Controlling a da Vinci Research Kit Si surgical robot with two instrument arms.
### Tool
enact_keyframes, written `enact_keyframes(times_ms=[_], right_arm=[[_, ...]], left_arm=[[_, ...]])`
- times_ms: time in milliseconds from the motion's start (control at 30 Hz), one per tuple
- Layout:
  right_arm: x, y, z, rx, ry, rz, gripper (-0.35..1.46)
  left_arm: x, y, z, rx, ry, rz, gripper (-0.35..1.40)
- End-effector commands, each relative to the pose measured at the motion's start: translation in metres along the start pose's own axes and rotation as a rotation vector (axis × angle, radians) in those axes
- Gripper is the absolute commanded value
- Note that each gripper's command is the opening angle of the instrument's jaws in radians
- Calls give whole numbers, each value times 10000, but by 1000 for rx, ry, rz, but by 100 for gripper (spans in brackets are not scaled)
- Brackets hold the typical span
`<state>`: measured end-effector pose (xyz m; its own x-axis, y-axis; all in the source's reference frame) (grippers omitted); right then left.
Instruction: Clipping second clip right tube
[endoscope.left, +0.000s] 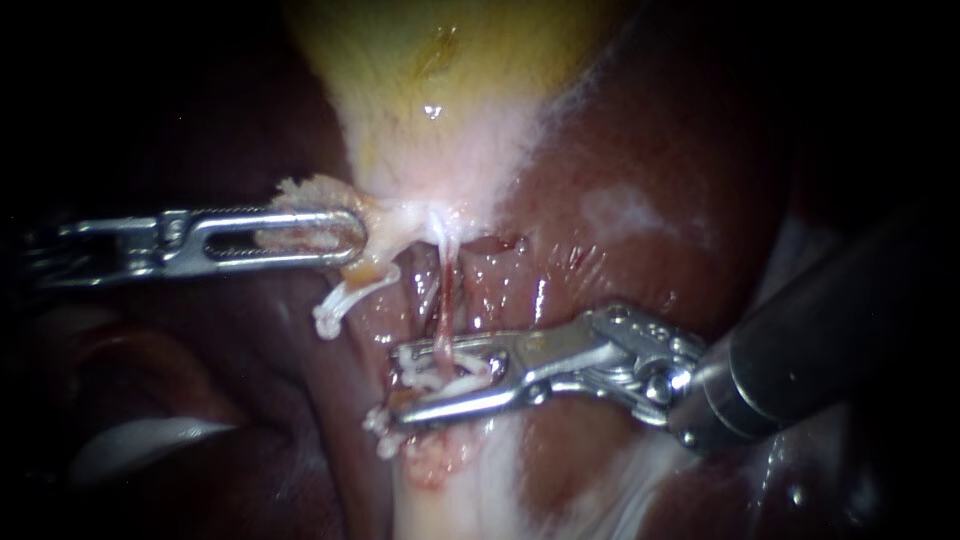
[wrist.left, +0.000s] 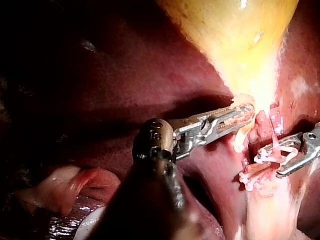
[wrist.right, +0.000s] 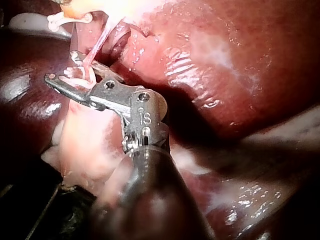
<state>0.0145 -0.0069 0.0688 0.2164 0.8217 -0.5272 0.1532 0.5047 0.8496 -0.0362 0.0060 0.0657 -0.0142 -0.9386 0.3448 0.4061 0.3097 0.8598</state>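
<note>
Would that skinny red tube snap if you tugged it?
Probably floppy: the tube is a thin strand running from the gallbladder down to the clip in the jaws of the right instrument. It would likely tear easily, being far thinner than those metal jaws. The wet shine on the tissue around it suggests it is slippery too.
</note>
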Motion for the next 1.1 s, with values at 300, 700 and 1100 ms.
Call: enact_keyframes(times_ms=[300, 700, 1100], right_arm=[[3, 2, -10, 9, 0, 0, -35], [7, 2, -12, -23, -29, 4, -35], [8, 2, -13, -24, -31, 5, -35]], left_arm=[[0, 0, 0, 0, 0, 0, -35], [0, 0, 0, 0, 0, 0, -35], [0, 0, -1, 0, 0, 0, -35]])
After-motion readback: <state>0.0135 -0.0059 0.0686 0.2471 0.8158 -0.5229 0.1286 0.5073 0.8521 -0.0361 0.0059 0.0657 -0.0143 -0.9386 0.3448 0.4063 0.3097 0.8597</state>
